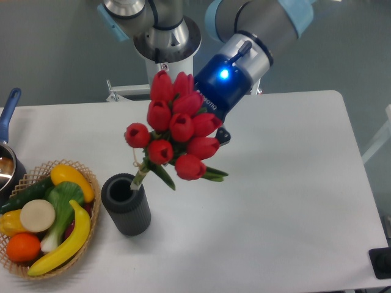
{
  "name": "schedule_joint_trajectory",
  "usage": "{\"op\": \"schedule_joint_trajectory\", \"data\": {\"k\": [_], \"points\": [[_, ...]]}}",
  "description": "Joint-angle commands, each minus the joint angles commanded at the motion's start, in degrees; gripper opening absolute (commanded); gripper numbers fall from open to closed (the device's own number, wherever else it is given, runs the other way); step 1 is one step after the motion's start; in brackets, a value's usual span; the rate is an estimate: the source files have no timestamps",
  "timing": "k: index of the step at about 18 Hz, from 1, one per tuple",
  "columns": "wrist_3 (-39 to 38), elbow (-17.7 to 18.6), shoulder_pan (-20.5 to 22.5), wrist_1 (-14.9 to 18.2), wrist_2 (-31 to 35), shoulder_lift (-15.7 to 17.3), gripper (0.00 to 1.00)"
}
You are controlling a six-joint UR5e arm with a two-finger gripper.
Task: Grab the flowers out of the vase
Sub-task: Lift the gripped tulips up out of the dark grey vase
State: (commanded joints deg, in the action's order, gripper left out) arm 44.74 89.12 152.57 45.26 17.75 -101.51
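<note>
flowers (177,131): judged light, top-heavy, soft; best held low on the stems.
gripper (214,131): fingers hidden; bunch evidently pinched.
vase (126,204): stem tips at the mouth.

White desk (287,201) with rounded corners; grey-green floor (55,55) behind; even, soft lighting throughout.

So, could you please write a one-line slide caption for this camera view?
The gripper lifts the red flowers above the dark vase, beside a basket of fruit.
</note>
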Motion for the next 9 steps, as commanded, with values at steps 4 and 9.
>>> {"op": "schedule_joint_trajectory", "data": {"k": [4,9], "points": [[0.1,0.4,1.1,0.0,-0.5,0.2,0.4],[0.1,0.5,1.8,0.0,-1.1,0.2,0.4]]}}
